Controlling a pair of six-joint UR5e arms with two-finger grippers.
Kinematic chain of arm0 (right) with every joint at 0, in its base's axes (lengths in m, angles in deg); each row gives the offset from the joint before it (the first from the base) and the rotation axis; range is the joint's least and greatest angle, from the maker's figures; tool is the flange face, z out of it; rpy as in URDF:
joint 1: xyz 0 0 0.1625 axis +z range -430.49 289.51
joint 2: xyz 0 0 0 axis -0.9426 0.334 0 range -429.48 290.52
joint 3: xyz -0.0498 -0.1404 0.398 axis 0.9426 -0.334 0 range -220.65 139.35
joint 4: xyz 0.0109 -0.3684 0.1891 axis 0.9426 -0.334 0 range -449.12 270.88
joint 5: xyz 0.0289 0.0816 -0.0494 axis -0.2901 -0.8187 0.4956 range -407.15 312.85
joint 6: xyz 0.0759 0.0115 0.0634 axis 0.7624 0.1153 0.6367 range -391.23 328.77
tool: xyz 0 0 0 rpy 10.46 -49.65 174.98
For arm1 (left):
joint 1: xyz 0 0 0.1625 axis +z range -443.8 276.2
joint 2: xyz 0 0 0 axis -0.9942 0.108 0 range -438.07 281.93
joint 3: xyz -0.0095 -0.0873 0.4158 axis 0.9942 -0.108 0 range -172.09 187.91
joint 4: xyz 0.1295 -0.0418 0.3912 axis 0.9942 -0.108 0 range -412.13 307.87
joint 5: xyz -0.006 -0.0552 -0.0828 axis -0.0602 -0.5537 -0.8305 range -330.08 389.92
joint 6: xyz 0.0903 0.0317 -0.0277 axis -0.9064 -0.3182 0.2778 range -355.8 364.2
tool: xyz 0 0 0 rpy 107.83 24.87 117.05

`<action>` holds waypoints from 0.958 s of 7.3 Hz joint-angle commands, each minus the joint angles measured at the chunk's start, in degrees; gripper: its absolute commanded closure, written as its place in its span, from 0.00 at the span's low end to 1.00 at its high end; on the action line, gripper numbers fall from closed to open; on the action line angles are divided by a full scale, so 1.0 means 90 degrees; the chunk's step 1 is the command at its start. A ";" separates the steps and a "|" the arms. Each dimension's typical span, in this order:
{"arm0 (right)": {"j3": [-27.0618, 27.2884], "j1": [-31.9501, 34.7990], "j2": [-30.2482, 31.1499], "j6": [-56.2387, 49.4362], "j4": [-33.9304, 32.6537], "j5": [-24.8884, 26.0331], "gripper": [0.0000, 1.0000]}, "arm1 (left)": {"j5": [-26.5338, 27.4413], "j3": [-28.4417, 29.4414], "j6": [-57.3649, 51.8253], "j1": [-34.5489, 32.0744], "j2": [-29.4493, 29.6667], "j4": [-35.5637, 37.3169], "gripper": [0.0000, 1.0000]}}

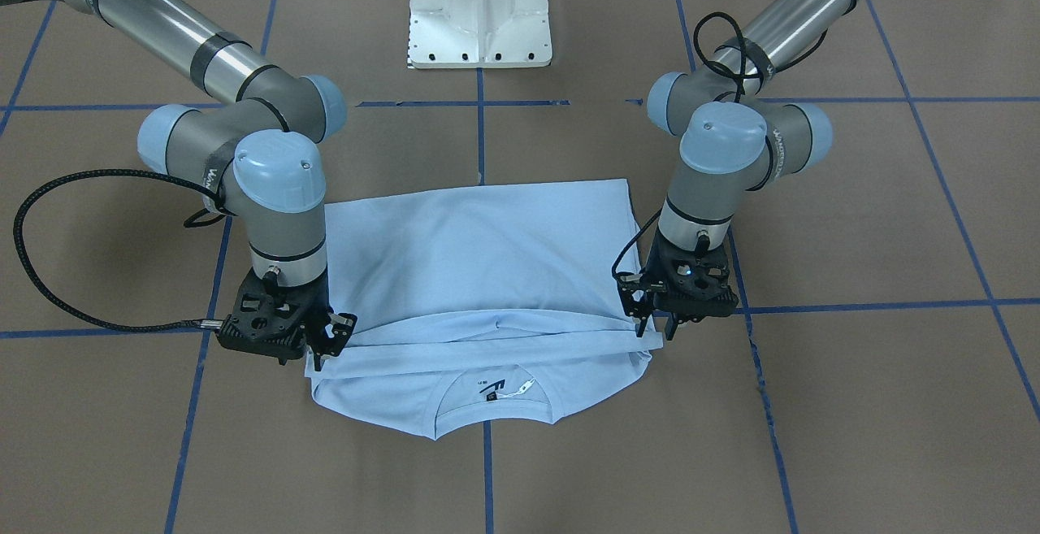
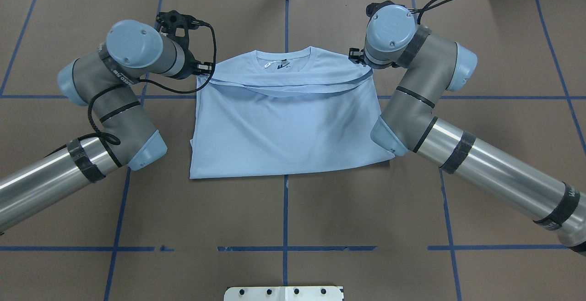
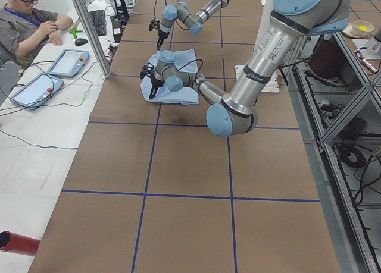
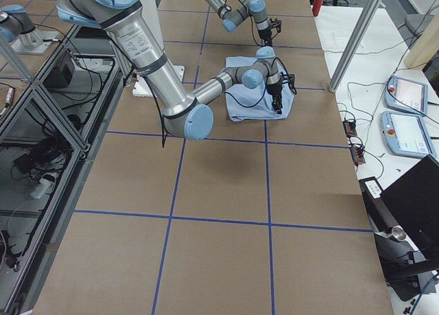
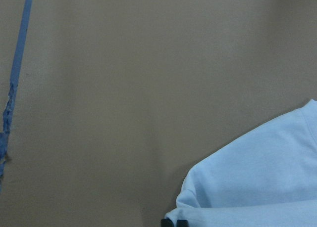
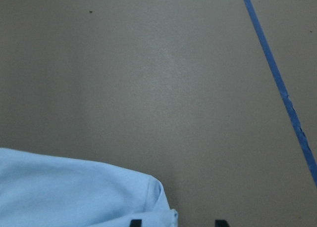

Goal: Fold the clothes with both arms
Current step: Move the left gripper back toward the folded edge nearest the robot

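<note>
Tips of left pincer [image 1: 660, 324] slightly apart, at folded-over edge of T-shirt [image 1: 479, 258] at one side. Tips of right pincer [image 1: 329, 343] apart, straddling other end of same edge, cloth corner between them. Edge spans pincer to pincer, just short of collar [image 1: 496, 414]. T-shirt lies doubled on brown desk [image 1: 853, 404], central, collar end away from white base [image 1: 479, 14].

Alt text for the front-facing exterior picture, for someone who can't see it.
A light blue short-sleeved T-shirt lies on a brown table, its lower part folded up toward the collar. Two silver-and-grey robot arms set their black grippers at the folded edge's ends: left gripper at picture right, right gripper at picture left.
</note>
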 commanded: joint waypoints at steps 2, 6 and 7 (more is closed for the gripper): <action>0.0160 0.0048 0.0149 -0.0519 0.0530 -0.0065 0.00 | -0.0189 -0.1793 0.0445 0.0632 -0.1278 -0.0113 0.00; 0.0169 0.0038 0.0140 -0.0499 0.0551 -0.0055 0.00 | 0.0660 -0.2161 0.1834 0.2001 -0.1722 -0.0104 0.10; 0.0170 0.0038 0.0140 -0.0499 0.0551 -0.0055 0.00 | 0.0671 -0.2102 0.1845 0.2022 -0.1731 -0.0103 0.11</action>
